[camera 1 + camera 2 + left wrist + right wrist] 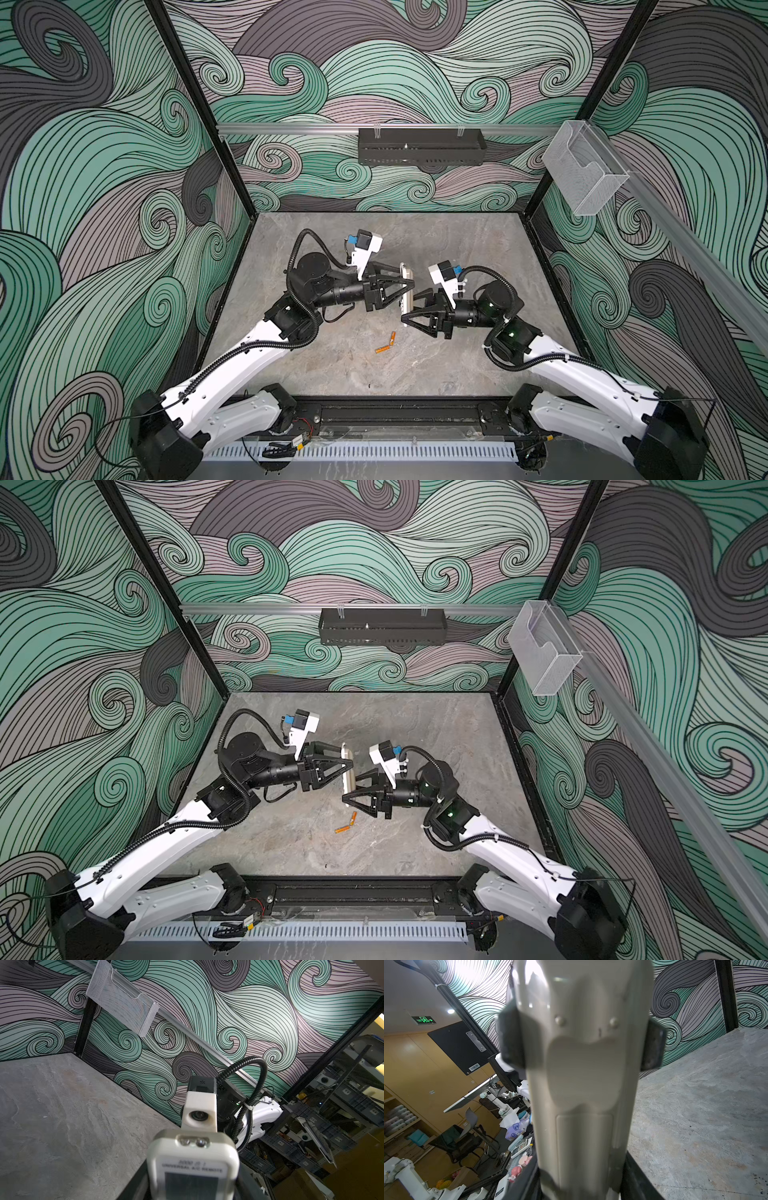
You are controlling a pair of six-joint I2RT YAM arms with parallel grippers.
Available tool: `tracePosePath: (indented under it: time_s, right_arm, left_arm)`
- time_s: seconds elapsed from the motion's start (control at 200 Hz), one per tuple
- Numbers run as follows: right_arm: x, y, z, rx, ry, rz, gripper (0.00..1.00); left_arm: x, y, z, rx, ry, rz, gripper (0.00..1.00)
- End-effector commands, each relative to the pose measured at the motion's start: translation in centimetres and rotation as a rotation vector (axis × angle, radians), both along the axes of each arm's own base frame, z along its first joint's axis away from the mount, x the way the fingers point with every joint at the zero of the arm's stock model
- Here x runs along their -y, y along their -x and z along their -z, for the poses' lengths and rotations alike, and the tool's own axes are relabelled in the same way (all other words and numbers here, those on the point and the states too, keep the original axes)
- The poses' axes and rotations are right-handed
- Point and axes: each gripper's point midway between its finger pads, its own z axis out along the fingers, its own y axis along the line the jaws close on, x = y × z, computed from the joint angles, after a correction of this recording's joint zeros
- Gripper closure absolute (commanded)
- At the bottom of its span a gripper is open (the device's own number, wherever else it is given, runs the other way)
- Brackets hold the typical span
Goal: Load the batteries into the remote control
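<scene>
In both top views the remote control (408, 291) (349, 776) is seen held clear of the table (324, 374). It is turned on edge with its long axis running near to far, the left hand (405, 277) on its left side and the right hand (409, 308) at its near end. The batteries (386, 343) (346, 824) lie on the table just near of the right hand, end to end in a shallow bend, and closer to that hand than to the left one. Bare table is seen all round them, and the walls stand well apart. In the left wrist view the remote control (193, 1167) is shown with its screen face turned toward the left hand and the screen end pointing far. In the right wrist view the pale back of the remote control (583, 1076) is presented, with the battery cover (584, 1147) in place at the near end. The left hand's pads (508, 1043) are set against both long edges, but the remote control is judged to be pinched by the right hand. The near end is flanked by the right hand's fingers (636, 1180); they are judged to press on it. The coming move is judged to be the left hand letting go; the cover faces the right hand and lies lengthwise along the remote control.
</scene>
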Motion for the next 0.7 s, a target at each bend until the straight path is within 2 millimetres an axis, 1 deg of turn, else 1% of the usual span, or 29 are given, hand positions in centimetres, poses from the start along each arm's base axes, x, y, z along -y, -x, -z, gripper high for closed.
tracePosePath:
  time_s: [0.0, 0.05, 0.11, 0.16, 0.22, 0.335, 0.4, 0.505, 0.61, 0.695]
  right_arm:
    - [0.3, -0.2, 0.3, 0.038, 0.031, 0.042, 0.86]
    - [0.4, -0.6, 0.8, 0.043, 0.07, 0.067, 0.89]
    - [0.8, -1.6, 1.9, 0.051, 0.143, 0.131, 0.94]
    - [1.2, -2.4, 2.8, 0.054, 0.197, 0.186, 0.97]
    - [1.9, -3.9, 4.1, 0.053, 0.285, 0.278, 0.99]
    - [2.9, -6.2, 6.3, 0.045, 0.406, 0.399, 1.0]
    - [3.0, -7.0, 6.9, 0.045, 0.431, 0.435, 1.0]
    - [3.0, -8.0, 7.2, 0.043, 0.438, 0.479, 1.0]
    - [3.5, -9.2, 8.0, 0.039, 0.485, 0.537, 1.0]
    - [3.7, -9.7, 8.5, 0.039, 0.505, 0.564, 1.0]
  left_arm:
    - [-1.0, -1.8, -0.6, 0.005, -0.033, -0.132, 0.21]
    - [-1.4, -2.5, -0.1, -0.005, -0.053, -0.179, 0.13]
    - [-1.7, -3.0, 0.2, 0.015, -0.071, -0.218, 0.07]
    - [-1.9, -3.3, 0.3, 0.044, -0.082, -0.244, 0.06]
    - [-2.3, -4.0, 1.0, 0.028, -0.117, -0.287, 0.06]
    - [-2.8, -5.3, 2.1, -0.002, -0.161, -0.361, 0.06]
    - [-3.2, -6.1, 2.7, -0.023, -0.185, -0.412, 0.07]
    - [-3.2, -7.3, 3.6, -0.061, -0.2, -0.463, 0.11]
    - [-2.7, -7.8, 4.0, -0.082, -0.204, -0.475, 0.18]
    - [-2.2, -8.0, 4.4, -0.101, -0.204, -0.471, 0.24]
